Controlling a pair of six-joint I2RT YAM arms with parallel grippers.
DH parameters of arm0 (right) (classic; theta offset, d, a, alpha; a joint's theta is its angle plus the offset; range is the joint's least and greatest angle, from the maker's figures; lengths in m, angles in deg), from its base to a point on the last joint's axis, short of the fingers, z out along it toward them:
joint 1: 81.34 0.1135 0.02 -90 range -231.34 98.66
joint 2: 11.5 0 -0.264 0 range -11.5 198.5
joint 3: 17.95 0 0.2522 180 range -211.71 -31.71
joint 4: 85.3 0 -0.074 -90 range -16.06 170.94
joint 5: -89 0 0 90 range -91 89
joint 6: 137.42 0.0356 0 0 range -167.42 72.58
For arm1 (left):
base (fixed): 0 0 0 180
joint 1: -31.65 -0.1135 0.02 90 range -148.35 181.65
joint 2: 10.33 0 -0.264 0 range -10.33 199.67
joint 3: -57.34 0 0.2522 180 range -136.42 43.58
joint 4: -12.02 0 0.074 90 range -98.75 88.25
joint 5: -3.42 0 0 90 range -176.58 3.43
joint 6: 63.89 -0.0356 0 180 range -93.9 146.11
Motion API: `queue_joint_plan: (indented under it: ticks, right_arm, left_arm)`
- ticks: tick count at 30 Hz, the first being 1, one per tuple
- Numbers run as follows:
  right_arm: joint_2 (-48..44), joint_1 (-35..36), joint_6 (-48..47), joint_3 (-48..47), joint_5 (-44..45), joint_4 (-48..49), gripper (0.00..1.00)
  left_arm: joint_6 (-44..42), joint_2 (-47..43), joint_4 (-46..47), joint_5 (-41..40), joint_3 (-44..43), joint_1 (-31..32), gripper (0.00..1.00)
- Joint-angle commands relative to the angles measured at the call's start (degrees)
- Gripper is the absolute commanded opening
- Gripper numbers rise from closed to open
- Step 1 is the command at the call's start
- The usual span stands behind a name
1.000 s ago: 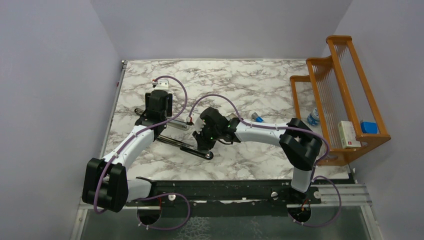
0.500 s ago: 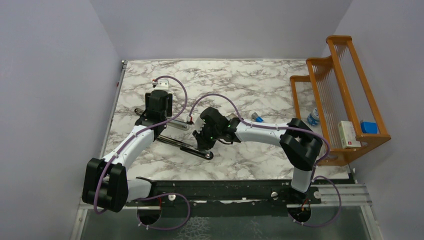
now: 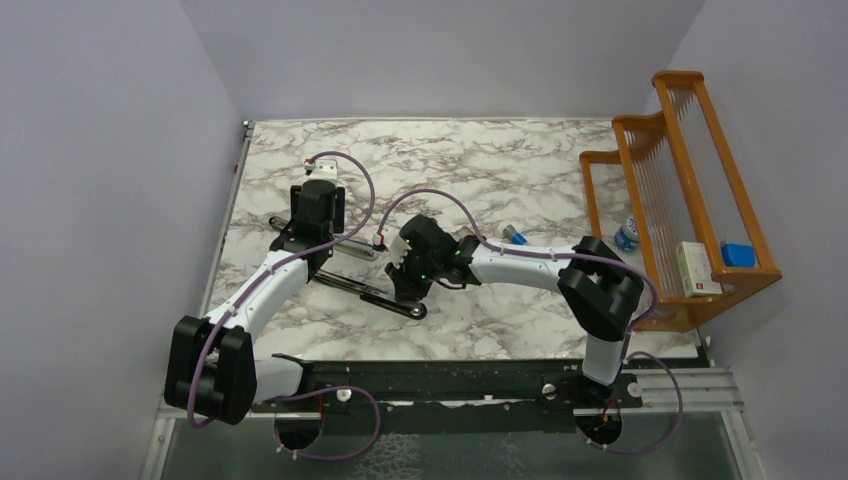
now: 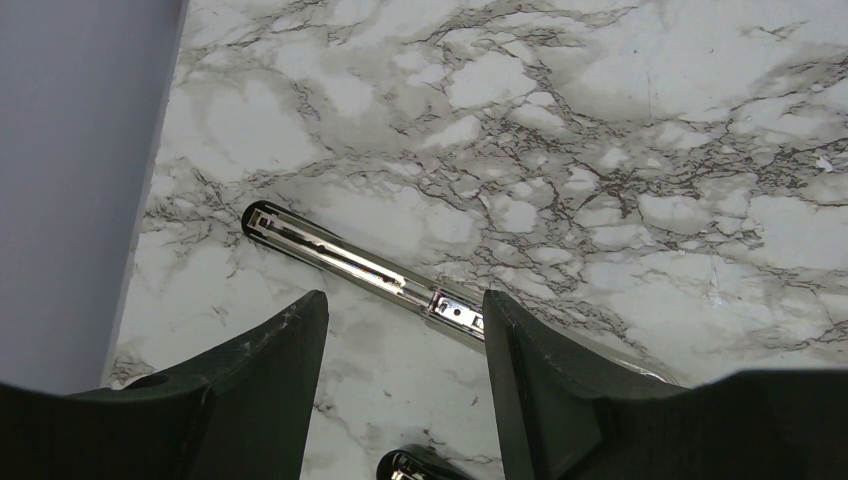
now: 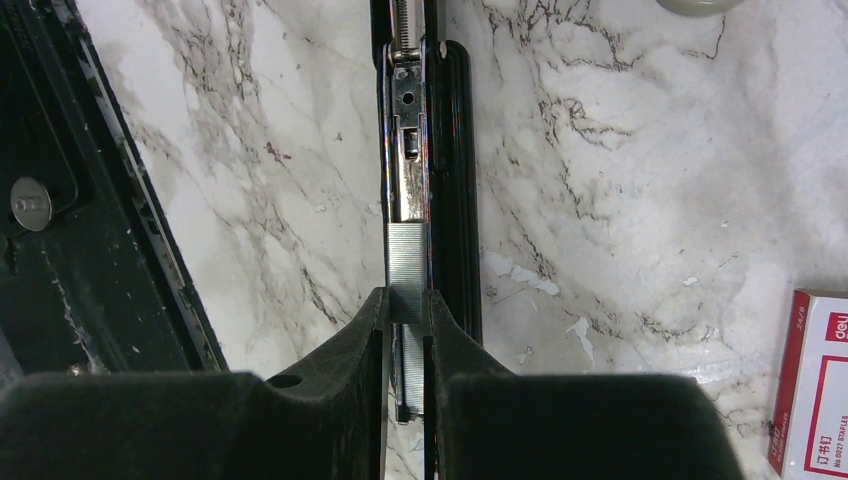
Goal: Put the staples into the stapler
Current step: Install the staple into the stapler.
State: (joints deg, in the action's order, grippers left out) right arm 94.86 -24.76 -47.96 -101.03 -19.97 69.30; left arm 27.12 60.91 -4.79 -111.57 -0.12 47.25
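The stapler (image 3: 365, 290) lies opened flat on the marble table, its chrome arm (image 4: 345, 260) angled toward the back left and its black base (image 5: 455, 150) toward the front. In the right wrist view my right gripper (image 5: 405, 300) is shut on a ribbed grey strip of staples (image 5: 405, 260), which lies in line over the base's metal channel. In the top view the right gripper (image 3: 405, 272) sits over the stapler's near half. My left gripper (image 4: 400, 335) hangs open above the chrome arm, which shows between its fingers; in the top view the left gripper (image 3: 316, 215) is over the stapler's far end.
A white-and-red staple box (image 5: 815, 385) lies right of the right gripper. A wooden rack (image 3: 690, 200) stands at the table's right edge holding a white box (image 3: 697, 268) and a blue item (image 3: 737, 254). A small blue-and-white cylinder (image 3: 515, 235) lies mid-table. The left wall (image 4: 70, 180) is close.
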Motion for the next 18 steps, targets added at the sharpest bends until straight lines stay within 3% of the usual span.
queue_joint_plan:
  ticks: [1,18]
  right_arm:
    - [1.34,0.29,-0.87,-1.56,-1.26,-0.71,0.16]
    - [2.71,0.3,-1.21,-2.41,-2.31,-1.85,0.16]
  left_arm:
    - [-0.4,-1.37,1.03,-0.01,-0.8,0.22,0.62]
    - [-0.4,-1.36,1.13,0.02,-0.8,0.23,0.62]
